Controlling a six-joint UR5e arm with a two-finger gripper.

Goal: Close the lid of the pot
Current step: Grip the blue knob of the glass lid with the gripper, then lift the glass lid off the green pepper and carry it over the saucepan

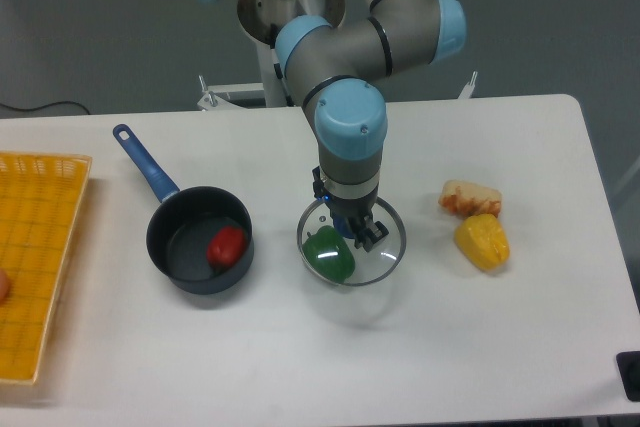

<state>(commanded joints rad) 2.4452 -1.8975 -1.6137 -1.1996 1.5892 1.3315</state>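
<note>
The pot (165,252) is a small dark blue-grey saucepan left of centre, uncovered, its blue handle (145,162) pointing to the back left. A red vegetable (227,245) lies inside it. The pot lid (388,252), a clear glass disc with a metal rim, is to the right of the pot, and a faint shadow on the table in front of it suggests it hangs well above the surface. My gripper (352,230) points straight down on the lid's centre, with its fingers shut around the mostly hidden blue knob. A green pepper (330,254) shows through the glass.
A yellow basket (40,247) stands at the left edge of the white table. To the right of the lid lie a yellow pepper (482,242) and an orange-and-white food item (470,198).
</note>
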